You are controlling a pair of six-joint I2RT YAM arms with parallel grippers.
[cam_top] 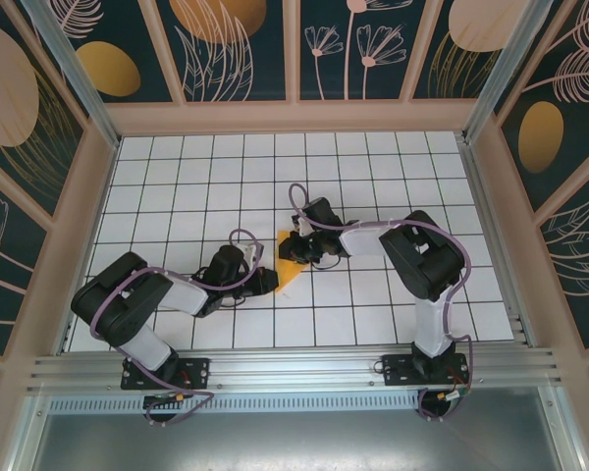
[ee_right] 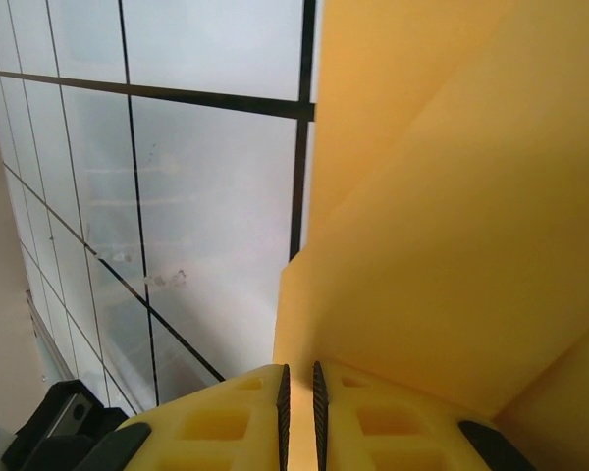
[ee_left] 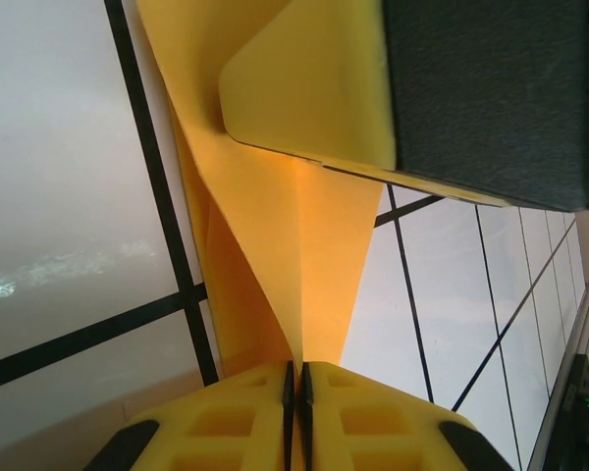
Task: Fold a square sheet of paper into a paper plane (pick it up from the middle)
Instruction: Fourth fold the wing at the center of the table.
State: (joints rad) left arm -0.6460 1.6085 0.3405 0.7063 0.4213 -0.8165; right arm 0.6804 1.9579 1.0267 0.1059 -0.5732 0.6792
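Note:
The square sheet of paper [cam_top: 289, 267] is a small creased bright-orange shape held just above the middle of the white grid table. My left gripper [cam_top: 267, 279] pinches its near lower end, and my right gripper [cam_top: 294, 245] holds its far upper end. In the left wrist view the folded paper [ee_left: 275, 226] runs up from my left gripper [ee_left: 296, 371], whose jaws are shut on its centre crease. The right gripper's yellow finger [ee_left: 314, 88] presses the far end. In the right wrist view the paper [ee_right: 452, 216] fills the right side, its edge between the nearly closed jaws of my right gripper [ee_right: 296, 378].
The white grid table [cam_top: 177, 196] stretches around both arms. Patterned walls with wooden frames [cam_top: 294, 113] enclose it at the back and sides. An aluminium rail [cam_top: 294, 368] runs along the near edge by the arm bases.

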